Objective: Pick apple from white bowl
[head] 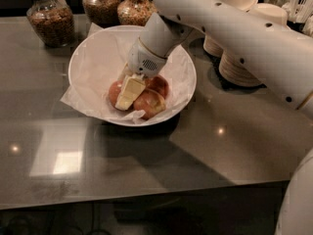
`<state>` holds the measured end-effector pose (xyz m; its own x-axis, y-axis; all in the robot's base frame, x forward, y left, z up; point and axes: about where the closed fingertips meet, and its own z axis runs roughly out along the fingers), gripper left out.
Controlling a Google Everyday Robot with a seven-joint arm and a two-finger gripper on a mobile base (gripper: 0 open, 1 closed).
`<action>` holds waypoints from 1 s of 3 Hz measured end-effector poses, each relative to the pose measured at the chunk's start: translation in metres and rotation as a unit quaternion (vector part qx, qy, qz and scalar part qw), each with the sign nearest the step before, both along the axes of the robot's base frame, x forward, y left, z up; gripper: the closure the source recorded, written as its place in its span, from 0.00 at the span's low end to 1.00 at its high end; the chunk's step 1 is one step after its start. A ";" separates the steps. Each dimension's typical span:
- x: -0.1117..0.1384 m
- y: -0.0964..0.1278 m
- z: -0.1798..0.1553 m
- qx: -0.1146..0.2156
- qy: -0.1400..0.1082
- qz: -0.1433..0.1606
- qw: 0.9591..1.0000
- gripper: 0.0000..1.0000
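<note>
Since I cannot tell whether the gripper (129, 93) is clamped on anything, down in the white bowl (80, 58) at upper centre, I'd seat it squarely around the front apple (149, 103) beside it, squeeze gently, then lift straight, sparing the crinkled paper (98, 62).

White bowl (78, 58) mid-table (146, 170), three apples (149, 103) clustered in its near half, gripper (127, 98) lowered among them, glass jars (51, 18) behind-left, stacked cups (239, 58) to the right
</note>
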<state>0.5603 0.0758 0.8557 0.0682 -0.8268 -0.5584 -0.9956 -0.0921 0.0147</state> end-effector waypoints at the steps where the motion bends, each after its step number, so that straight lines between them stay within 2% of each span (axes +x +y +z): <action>1: -0.005 0.003 0.009 0.011 -0.002 0.013 1.000 1.00; 2: -0.017 0.001 0.046 0.068 -0.013 0.040 0.997 1.00; 3: -0.028 -0.005 0.085 0.134 -0.023 0.061 0.989 1.00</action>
